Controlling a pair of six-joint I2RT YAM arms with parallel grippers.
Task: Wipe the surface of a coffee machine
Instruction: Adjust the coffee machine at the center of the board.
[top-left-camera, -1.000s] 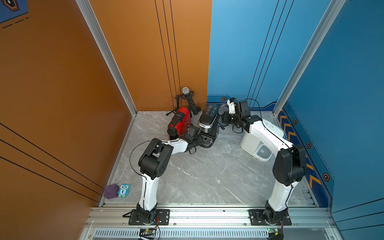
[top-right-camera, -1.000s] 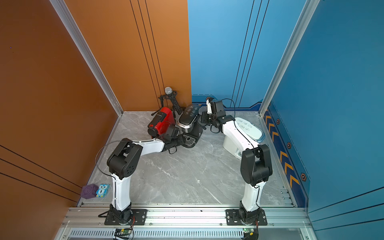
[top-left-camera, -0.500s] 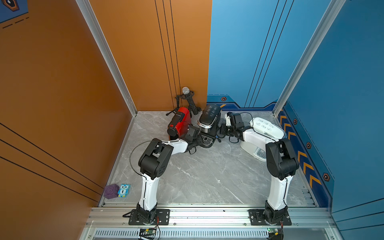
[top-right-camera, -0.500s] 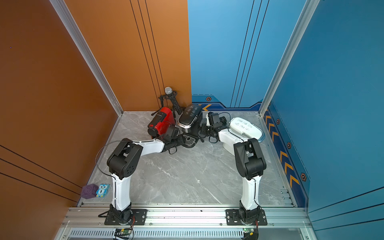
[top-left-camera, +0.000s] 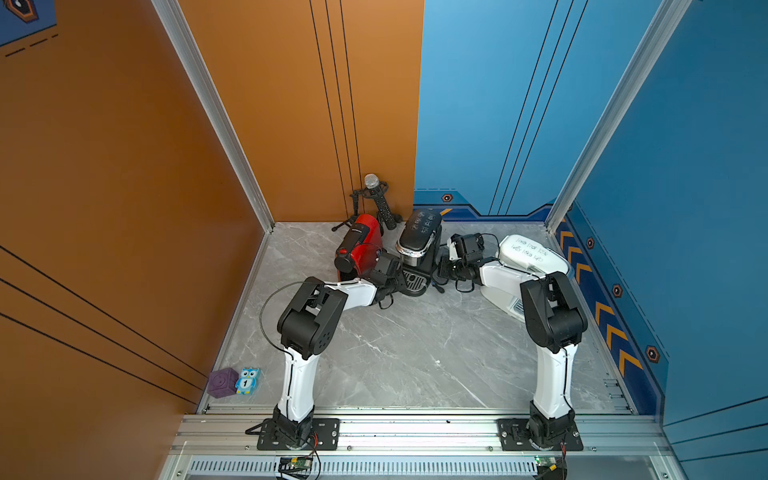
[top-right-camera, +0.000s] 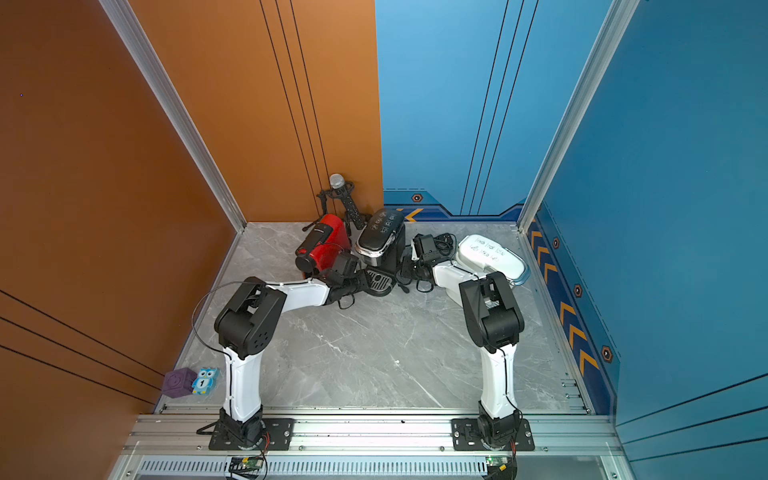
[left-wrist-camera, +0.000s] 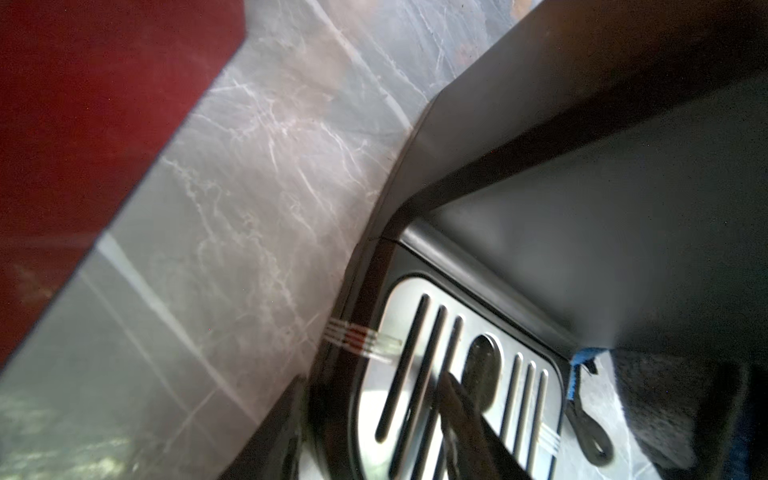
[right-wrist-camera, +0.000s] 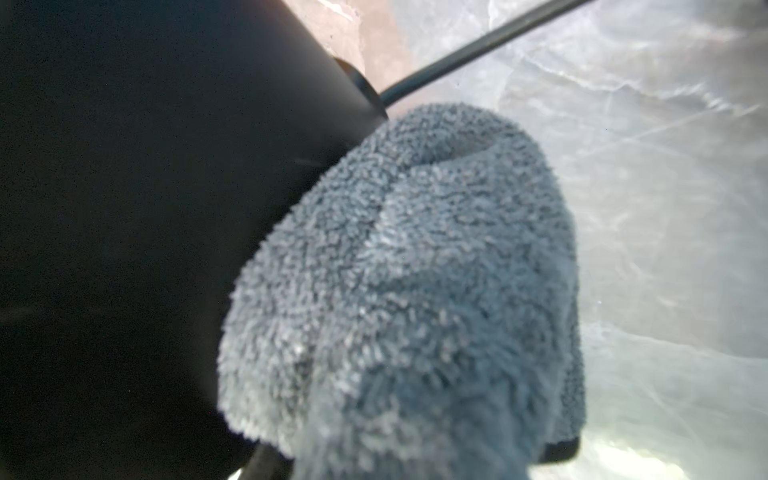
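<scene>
The black coffee machine (top-left-camera: 417, 239) (top-right-camera: 380, 239) stands at the back middle of the table. My left gripper (top-left-camera: 405, 282) (top-right-camera: 365, 283) is half open astride the rim of its base: in the left wrist view one finger lies outside the rim and the other over the slotted metal drip tray (left-wrist-camera: 519, 374). My right gripper (top-left-camera: 440, 272) (top-right-camera: 405, 272) sits low at the machine's right side. It is shut on a grey-blue fluffy cloth (right-wrist-camera: 415, 291) (left-wrist-camera: 648, 395) that presses against the machine's black wall (right-wrist-camera: 145, 208). The cloth hides the right fingers.
A red coffee machine (top-left-camera: 359, 247) leans close on the black one's left, and a microphone on a stand (top-left-camera: 376, 195) is behind them. A white lidded appliance (top-left-camera: 528, 253) stands by my right forearm. A black cable (right-wrist-camera: 457, 54) runs behind the machine. A purple cube (top-left-camera: 222, 382) and an owl toy (top-left-camera: 247, 380) sit front left.
My right arm has folded and carried the cloth from up beside the machine's top down to its lower right side. The left arm has stayed still.
</scene>
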